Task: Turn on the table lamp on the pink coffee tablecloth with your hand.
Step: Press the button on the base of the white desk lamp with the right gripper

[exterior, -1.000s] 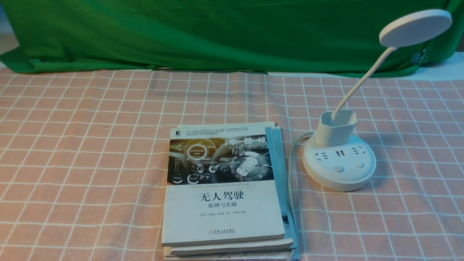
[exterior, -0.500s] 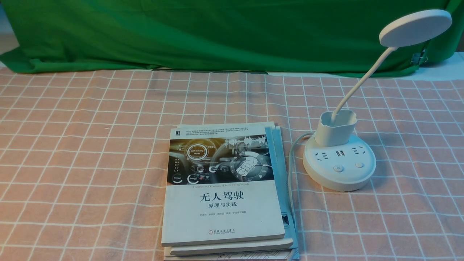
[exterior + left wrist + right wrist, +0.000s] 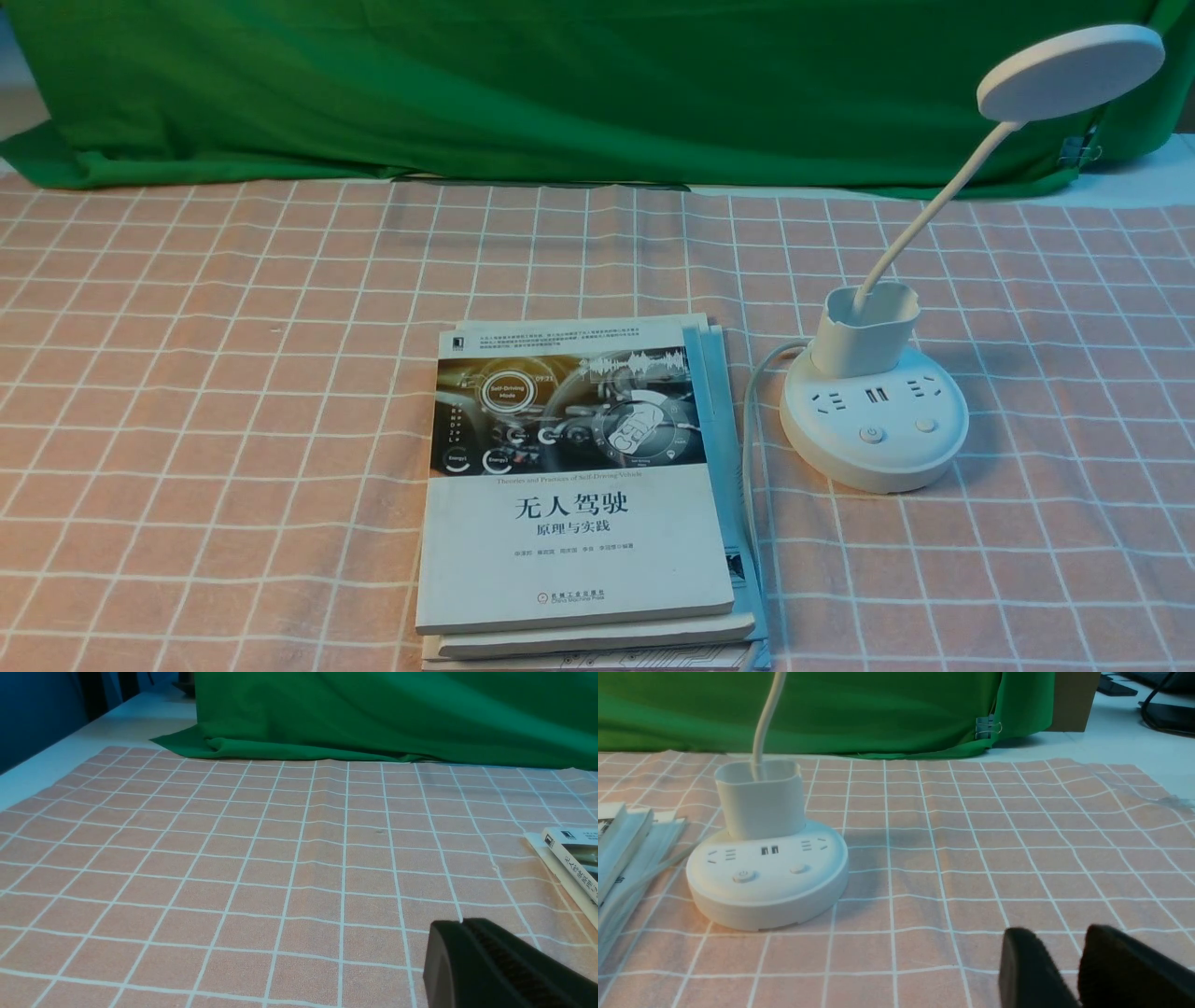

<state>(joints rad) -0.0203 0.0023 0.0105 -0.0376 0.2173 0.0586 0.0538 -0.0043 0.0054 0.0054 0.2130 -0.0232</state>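
Salmon-pink cloth with a thin white grid, the pink coffee tablecloth [image 3: 233, 373], covers the table as far as the green cloth backdrop [image 3: 560, 84]. On it, at the robot's right side, stands the table lamp [image 3: 873, 448], upright on its round white base. The cup holder [image 3: 864, 331] sits on the rear part of the base, and the thin neck [image 3: 1004, 126] rises out of it and bends to the right, up to the flat disc head [image 3: 1069, 70].

Two round buttons [image 3: 871, 435] lie side by side on the near part of the base, below the sockets. A white cable [image 3: 747, 448] leaves the base on its left and runs toward the camera, between the lamp and a stack of books [image 3: 579, 541] just beside it.

The right gripper [image 3: 1064, 947] shows only in its wrist view: two black fingertips low over the cloth, a little apart, nothing between them, and clear of the lamp base. Of the left gripper [image 3: 490, 966] both black fingers are in view, over bare cloth. It is closed, with nothing in it.
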